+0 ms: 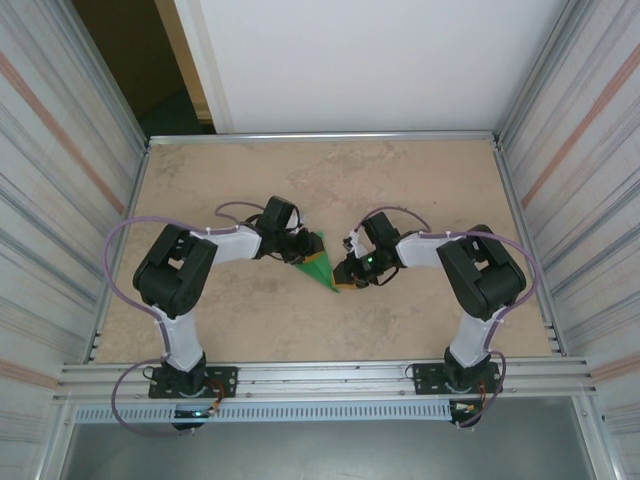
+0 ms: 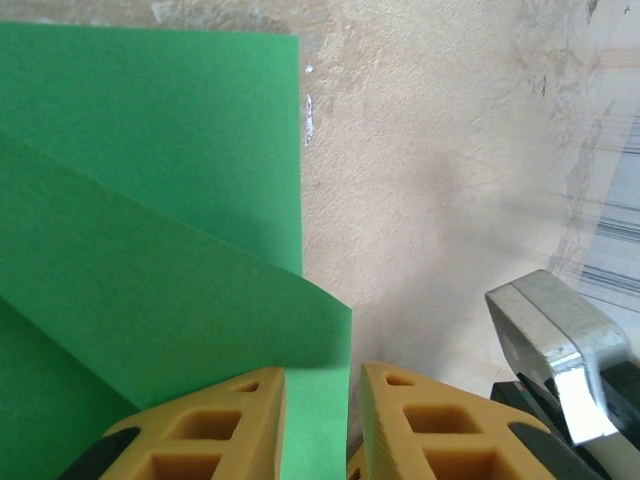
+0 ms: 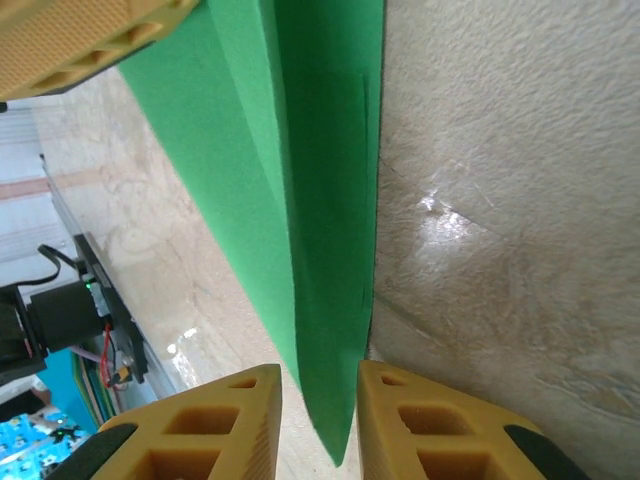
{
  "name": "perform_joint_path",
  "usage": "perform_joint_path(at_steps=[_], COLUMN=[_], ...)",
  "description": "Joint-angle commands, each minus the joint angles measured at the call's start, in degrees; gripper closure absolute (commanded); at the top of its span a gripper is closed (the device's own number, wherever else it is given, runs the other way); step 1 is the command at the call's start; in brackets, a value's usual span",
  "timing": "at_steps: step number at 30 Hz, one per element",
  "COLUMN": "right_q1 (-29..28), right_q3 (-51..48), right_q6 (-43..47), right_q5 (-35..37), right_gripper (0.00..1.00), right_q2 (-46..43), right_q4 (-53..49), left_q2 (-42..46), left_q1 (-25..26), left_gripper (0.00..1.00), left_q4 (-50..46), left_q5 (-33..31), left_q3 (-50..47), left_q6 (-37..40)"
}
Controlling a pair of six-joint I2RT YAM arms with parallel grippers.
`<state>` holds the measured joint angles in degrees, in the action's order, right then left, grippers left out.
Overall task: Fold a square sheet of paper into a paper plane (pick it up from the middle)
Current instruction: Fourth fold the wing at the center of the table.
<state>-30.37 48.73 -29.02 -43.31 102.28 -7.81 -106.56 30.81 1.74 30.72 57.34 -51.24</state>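
Bare counter (image 1: 400,180) lay open beyond and beside both arms; the folded green paper (image 1: 322,260) between the two grippers blocked the middle.

The thin bright green folded sheet of paper (image 1: 322,261) is lying near the middle of the beige worktop (image 1: 400,180) as a narrow triangular wedge, its broad end pointing away and its tip tapering toward the near edge; overlapping layers are showing in the left wrist view (image 2: 150,250); a long crease is running lengthwise in the right wrist view (image 3: 310,220).
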Motion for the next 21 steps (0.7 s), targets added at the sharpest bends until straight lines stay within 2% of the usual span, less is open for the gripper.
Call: perform_joint_path(at_steps=[1, 13, 21], right_q1=[0.2, -1.0, -1.5], right_q3=[0.0, 0.8, 1.3], right_q6=[1.3, 1.5, 1.6], right_q5=[1.9, 1.0, 0.6], right_gripper=[0.73, 0.81, 0.81], right_q2=[-2.9, -1.0, 0.5], right_q4=[-2.0, -2.1, -1.9], left_q2=[2.0, 1.7, 1.6], left_q1=[-0.2, -0.1, -0.1], left_gripper=[0.72, 0.72, 0.72], left_q4=[1.0, 1.2, 1.1], left_q5=[1.9, 3.1, 3.1], left_q3=[-0.7, -0.4, -0.4], left_q6=[0.1, 0.4, 0.4])
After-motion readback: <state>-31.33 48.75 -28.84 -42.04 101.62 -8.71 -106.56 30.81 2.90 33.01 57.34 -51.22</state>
